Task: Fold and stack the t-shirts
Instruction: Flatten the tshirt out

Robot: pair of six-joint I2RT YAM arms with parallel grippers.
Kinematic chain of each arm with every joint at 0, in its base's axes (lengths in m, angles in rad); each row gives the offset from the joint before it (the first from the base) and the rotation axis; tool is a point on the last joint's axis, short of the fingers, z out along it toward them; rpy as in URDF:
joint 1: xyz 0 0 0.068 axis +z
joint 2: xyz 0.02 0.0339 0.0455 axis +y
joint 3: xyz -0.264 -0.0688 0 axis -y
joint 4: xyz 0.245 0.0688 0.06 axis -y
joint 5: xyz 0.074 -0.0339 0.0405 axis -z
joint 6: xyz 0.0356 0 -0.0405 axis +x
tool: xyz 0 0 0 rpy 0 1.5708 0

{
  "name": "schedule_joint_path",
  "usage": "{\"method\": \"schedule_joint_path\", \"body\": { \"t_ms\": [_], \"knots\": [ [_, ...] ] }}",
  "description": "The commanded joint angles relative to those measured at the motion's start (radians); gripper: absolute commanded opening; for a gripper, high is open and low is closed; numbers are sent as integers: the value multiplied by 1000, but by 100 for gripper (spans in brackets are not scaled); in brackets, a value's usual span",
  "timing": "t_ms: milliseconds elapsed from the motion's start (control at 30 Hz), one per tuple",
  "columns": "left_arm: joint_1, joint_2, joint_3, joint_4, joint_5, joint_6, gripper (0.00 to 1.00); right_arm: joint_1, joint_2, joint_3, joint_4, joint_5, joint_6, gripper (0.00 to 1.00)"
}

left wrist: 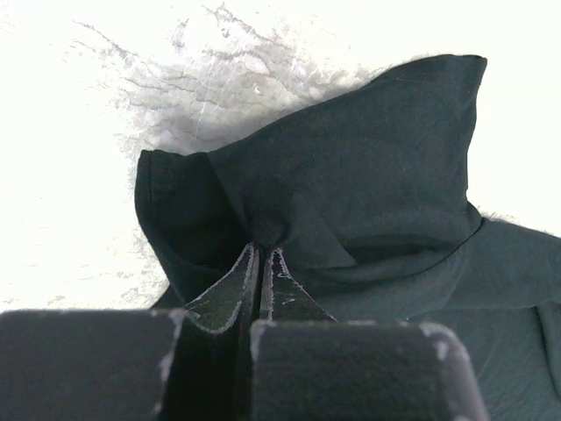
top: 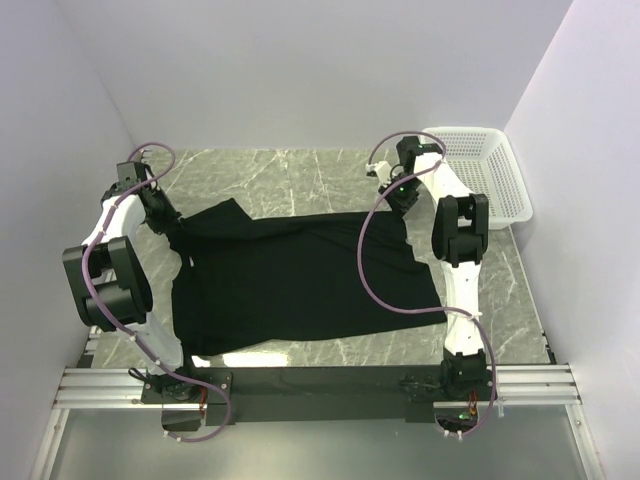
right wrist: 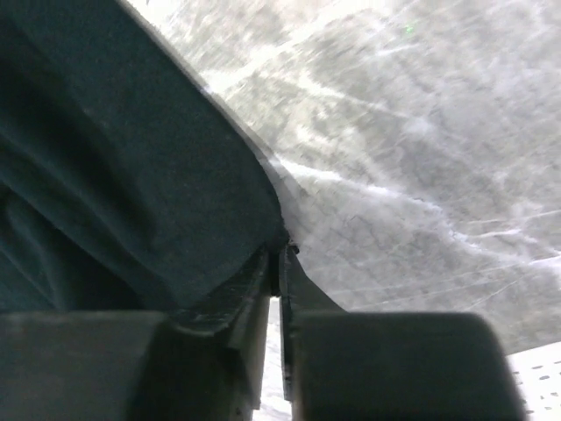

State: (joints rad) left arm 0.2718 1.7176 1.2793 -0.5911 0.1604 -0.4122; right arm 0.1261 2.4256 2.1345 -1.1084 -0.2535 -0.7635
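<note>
The shirt (top: 300, 280) is plain black cloth, soft and matte. It lies spread over the middle of the table (top: 280, 175) in a broad, rough rectangle. Its long axis runs left to right across the table. The near edge slants, ending in a flat pointed corner at the near right. At the far left a flap pokes out toward the back. In the left wrist view this flap stands up as a limp fold with a stitched edge. I cannot tell which end is the neck.

The left gripper (top: 172, 226) is at the shirt's far-left corner. Its black fingers are pressed together, with a bunch of cloth caught at the tips and creases fanning out from the pinch. The right gripper (top: 400, 203) is at the far-right corner. Its fingers are drawn in on the shirt's edge, the tips pinching it, with a thin slit of light lower down between them. The cloth hangs to the left of those fingers and bare table shows to the right.

The table is hard and glossy, grey-green marble pattern with pale veins. In its far-right corner, well apart from the shirt, sits a white plastic basket (top: 517, 170). It is rectangular with perforated walls, and only its own mesh shows inside.
</note>
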Motion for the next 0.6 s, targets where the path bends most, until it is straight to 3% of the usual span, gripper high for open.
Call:
{"method": "schedule_joint_path", "body": {
  "t_ms": [0, 100, 233, 567],
  "knots": [
    [7, -6, 31, 2, 2, 12, 1, -6, -78, 13, 74, -10, 33, 8],
    [12, -9, 45, 2, -2, 13, 1, -19, -111, 80, 114, -16, 82, 1],
    [21, -19, 54, 2, -13, 13, 1, -42, -120, 175, 137, -32, 150, 0],
    [60, -69, 57, 49, -82, -10, 1, -94, -187, 119, 266, -58, 288, 0]
  ]
}}
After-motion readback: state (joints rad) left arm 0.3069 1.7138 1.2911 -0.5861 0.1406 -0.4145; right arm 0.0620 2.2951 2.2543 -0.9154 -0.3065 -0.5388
